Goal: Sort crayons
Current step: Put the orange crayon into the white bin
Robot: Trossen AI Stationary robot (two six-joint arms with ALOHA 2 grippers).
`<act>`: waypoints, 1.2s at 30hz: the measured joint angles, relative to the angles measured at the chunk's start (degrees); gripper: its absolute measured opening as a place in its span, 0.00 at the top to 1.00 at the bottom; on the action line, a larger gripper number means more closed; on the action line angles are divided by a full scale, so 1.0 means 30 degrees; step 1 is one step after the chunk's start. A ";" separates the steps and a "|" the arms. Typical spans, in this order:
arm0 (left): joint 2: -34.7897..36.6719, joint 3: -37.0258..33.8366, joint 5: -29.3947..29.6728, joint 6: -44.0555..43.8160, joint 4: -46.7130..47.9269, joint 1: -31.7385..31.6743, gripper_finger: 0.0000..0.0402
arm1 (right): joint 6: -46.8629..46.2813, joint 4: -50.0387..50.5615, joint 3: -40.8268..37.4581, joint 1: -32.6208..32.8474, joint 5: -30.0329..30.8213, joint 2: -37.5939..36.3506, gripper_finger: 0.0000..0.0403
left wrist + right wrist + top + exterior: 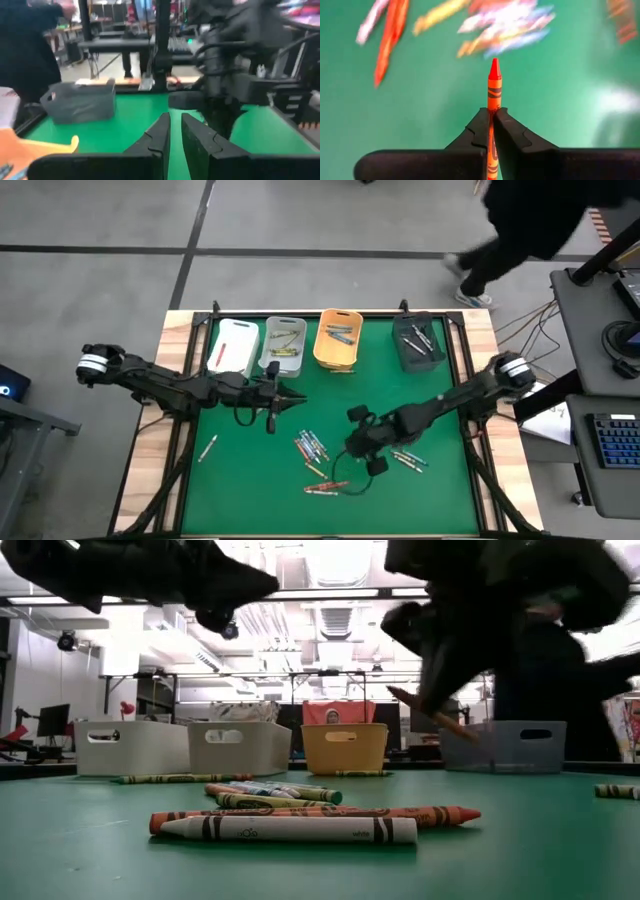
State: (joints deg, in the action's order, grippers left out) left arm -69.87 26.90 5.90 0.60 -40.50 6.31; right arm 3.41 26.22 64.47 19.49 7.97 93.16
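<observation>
Green felt [240, 480] covered my table, with four small plastic bins lined along the top of the overhead frame: white [233, 345], grey [283, 345], orange [338, 339] and black [419, 343]. My right gripper [490, 122], low and right of centre in that frame, was clamped on an orange-red crayon [494, 85], its paper-wrapped shaft running straight out between the jaws, waxy tip leading. It hung clear of the felt, above the loose crayons [312, 448] scattered lower centre. The orange bin lay up-frame from it. My left gripper [174, 131] was moving near the grey bin, jaws nearly together, empty.
</observation>
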 joint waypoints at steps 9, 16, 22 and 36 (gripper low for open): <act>0.0874 0.0780 -0.2651 0.0637 0.0805 0.0007 0.85 | 0.1833 -1.8522 -0.7421 -0.2090 -0.0023 -0.4170 0.98; -0.0071 0.1066 -0.2670 0.0926 0.0845 0.0007 0.63 | 0.2905 -2.6276 -0.9084 -0.3238 -0.0884 -0.4064 0.97; -0.2136 0.2158 -0.2698 0.1183 -0.0368 0.0007 0.52 | 0.3525 -2.6554 -0.7657 -0.3729 -0.1186 -0.3078 0.97; -0.3627 0.3539 -0.1890 0.2092 0.0429 -0.0029 0.57 | 0.3361 -2.6369 -0.6609 -0.3885 -0.1311 -0.1989 0.97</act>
State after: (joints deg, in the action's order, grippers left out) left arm -80.75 37.51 0.23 6.87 -39.22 6.22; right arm 13.50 -52.89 44.64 7.84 4.03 87.19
